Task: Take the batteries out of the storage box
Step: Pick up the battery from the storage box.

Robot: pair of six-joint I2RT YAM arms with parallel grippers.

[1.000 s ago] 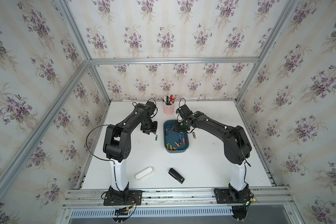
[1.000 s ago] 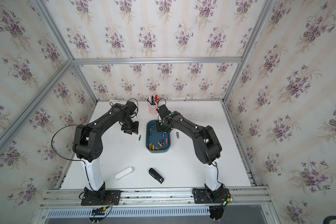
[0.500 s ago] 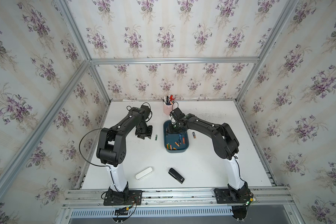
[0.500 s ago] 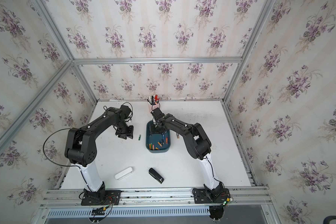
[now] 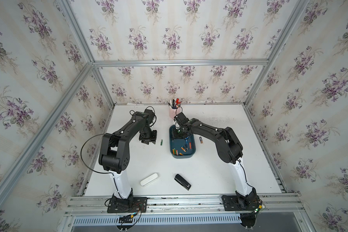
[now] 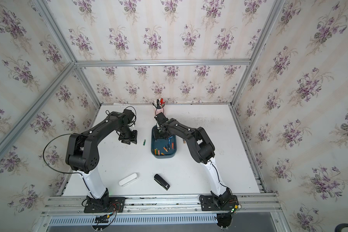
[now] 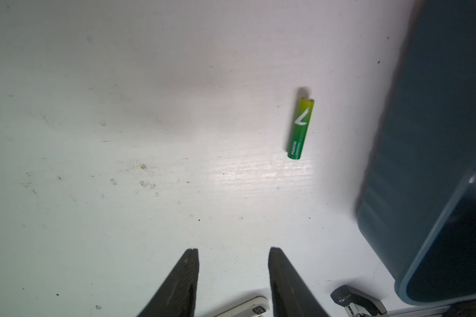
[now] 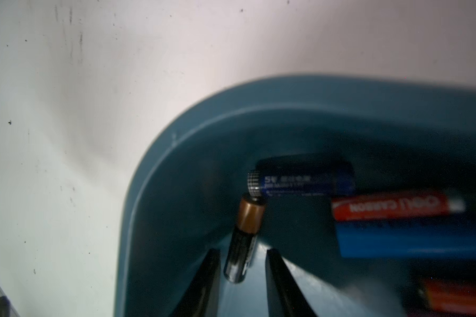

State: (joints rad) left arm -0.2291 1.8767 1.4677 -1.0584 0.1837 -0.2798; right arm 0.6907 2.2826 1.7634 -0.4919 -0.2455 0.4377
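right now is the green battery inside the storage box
No, the green battery lies on the table beside the storage box.

arms (image 5: 127, 130): black | base links (image 5: 121, 182): white | left gripper (image 7: 234, 249): black, apparently ridged

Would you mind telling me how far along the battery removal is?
Done: a green battery and a black-and-copper battery lie on the table outside the storage box. In hand: the right gripper straddles another cell inside the box, not yet lifted. Remaining: several more batteries in the box.
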